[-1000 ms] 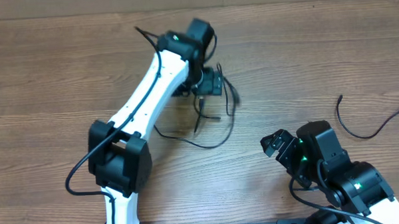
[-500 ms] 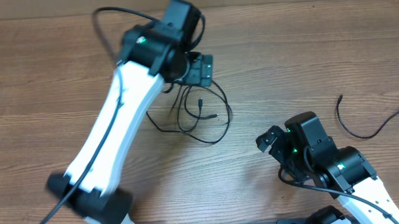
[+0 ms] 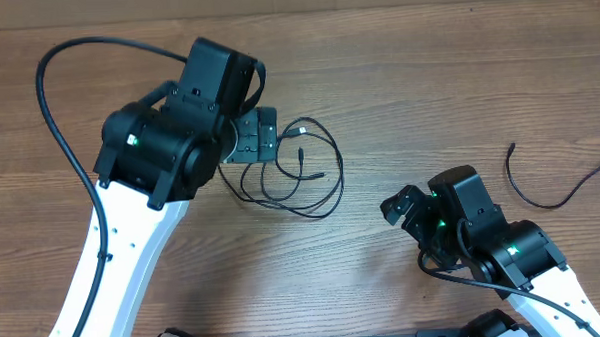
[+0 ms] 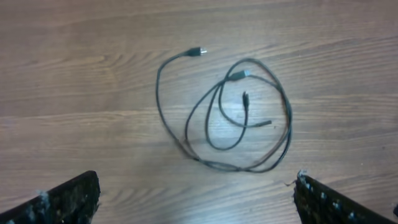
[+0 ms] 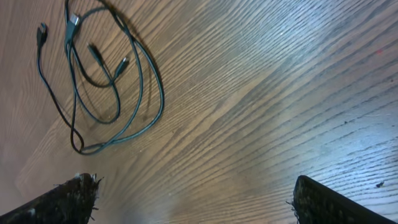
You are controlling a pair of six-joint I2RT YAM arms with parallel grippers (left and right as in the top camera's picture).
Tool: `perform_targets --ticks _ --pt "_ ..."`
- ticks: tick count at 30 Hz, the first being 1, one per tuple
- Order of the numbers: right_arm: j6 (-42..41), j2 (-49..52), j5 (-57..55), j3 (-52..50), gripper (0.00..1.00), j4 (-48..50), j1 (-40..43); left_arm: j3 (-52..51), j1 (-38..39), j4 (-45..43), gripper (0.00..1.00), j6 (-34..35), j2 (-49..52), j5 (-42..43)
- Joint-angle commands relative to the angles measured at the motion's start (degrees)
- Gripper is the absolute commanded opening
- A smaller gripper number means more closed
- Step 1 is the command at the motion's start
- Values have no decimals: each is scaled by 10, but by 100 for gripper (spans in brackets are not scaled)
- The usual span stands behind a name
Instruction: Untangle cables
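— So, where do the cables (image 3: 310, 175) lie at this moment?

— Loosely looped on the wooden table (image 3: 456, 63), just beside the left gripper (image 3: 257, 136) and touched by neither arm. Several plug ends poke out of the overlapping loops, one of them silver-tipped.

— And the grippers themselves?

— Both stand wide apart and hold nothing. The left wrist view looks straight down on the tangle, its fingers (image 4: 68, 199) framing the lower corners. That suggests the arm is raised to take stock before choosing a strand. The right gripper (image 3: 401, 205) hangs on the robot's side of the table, well apart from the loops, likely so the two arms do not crowd one another.

— Is anything sorted yet?

— A lone cord (image 3: 541, 195) lies by itself at the far right, well apart from the pile. The main bunch reads as crossed over itself, so the job looks part done at best. The next pick would probably call for a free plug end, since pulling a middle strand could tighten the crossings.
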State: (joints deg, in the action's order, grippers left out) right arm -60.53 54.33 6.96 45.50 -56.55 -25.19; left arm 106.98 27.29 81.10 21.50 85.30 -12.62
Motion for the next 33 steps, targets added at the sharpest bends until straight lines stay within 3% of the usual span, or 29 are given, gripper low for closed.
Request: perform_targets --ticks 1,8,12,16,18,20,21,24,28,33 --pt "33 -2 7 -2 100 4 -3 -63 1 -34 99 33 -22 29" --pt "129 -2 39 -2 100 24 -3 -96 1 -77 99 13 -28 74" --pt "263 16 110 -2 100 99 -3 -95 -2 -65 99 27 -63 -12" --pt "315 67 176 -2 100 164 -3 -96 -18 -38 99 64 -119 -73" --pt "296 114 176 -2 99 198 -3 -96 -29 -10 99 86 -153 -106" --pt "231 163 176 -2 92 235 -3 -101 -34 25 99 118 -184 -137" --pt "182 196 178 -2 79 264 -3 -106 -34 45 100 136 -198 -154" --pt "109 251 211 -2 57 322 -3 -123 -34 80 100 176 -224 -163" --pt "13 325 245 -2 56 382 -3 -156 -34 98 99 197 -243 -159" --pt "5 375 244 -2 56 434 -16 -195 -34 100 100 197 -236 -158"
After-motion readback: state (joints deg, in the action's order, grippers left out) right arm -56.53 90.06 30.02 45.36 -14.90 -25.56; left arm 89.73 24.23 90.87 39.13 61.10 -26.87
